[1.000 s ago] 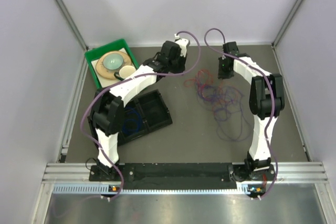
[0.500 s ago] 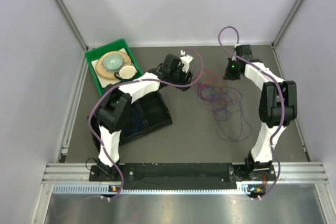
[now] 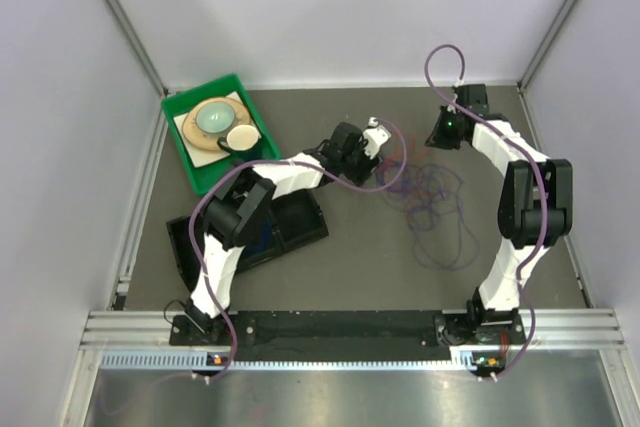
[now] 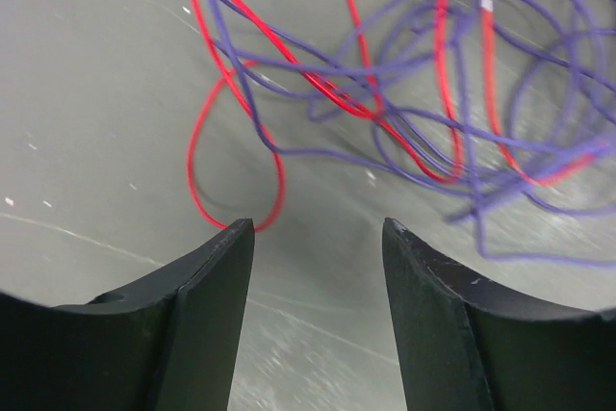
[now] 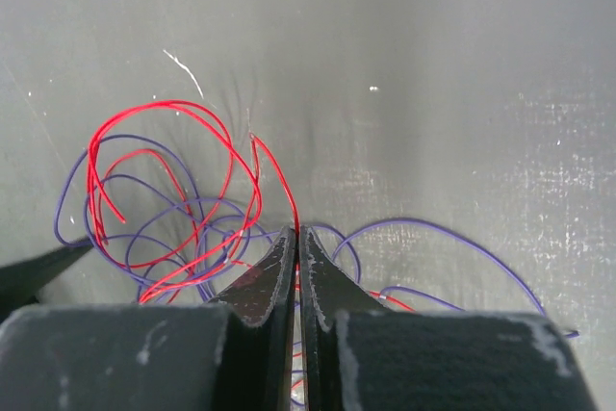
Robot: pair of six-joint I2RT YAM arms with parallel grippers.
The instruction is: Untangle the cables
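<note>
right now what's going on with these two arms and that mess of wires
Two robot arms are working on a tangle of thin red and purple cables lying on the grey table. The right gripper is shut, pinching what looks like a red cable at the far edge of the pile. The left gripper is open at the pile's left side, with nothing between its fingers. The strands are not yet separated.

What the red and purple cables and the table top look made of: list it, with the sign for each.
The red cable and purple cable: likely plastic-insulated wire, smooth, uniform colour; they hold springy loops. Core not visible.
The table top: grey, matte, hard sheet, perhaps painted metal or laminate; fine white scratches and flecks.
</note>
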